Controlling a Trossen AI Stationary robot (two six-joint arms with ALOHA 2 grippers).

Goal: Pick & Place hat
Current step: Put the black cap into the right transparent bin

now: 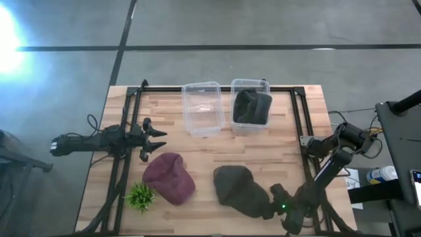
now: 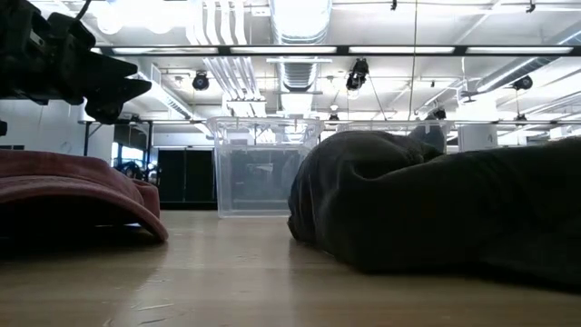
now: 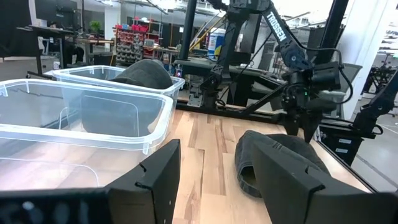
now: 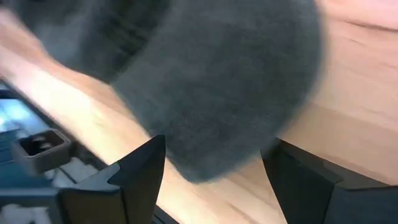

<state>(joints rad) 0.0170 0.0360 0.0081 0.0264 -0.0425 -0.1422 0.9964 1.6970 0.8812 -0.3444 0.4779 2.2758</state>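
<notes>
A dark grey hat lies flat on the table near its near edge, and fills the right of the low view. My right gripper is low at the hat's near-right end. In the right wrist view it is open, with the hat's end between the two fingers. A maroon hat lies to the left of the grey one. My left gripper hovers open above the table's left side, touching nothing. Another dark hat sits in the right clear bin. My right gripper comes in low from the table's near-right corner, with one finger on either side of the dark grey hat's near-right end. Whether the fingers touch it, I cannot tell. The hat rests flat on the table.
An empty clear bin stands beside the filled one near the far edge. A small green plant sits at the near-left corner next to the maroon hat. Black frame rails run along the table's left and right sides. Bare wood lies mid-table.
</notes>
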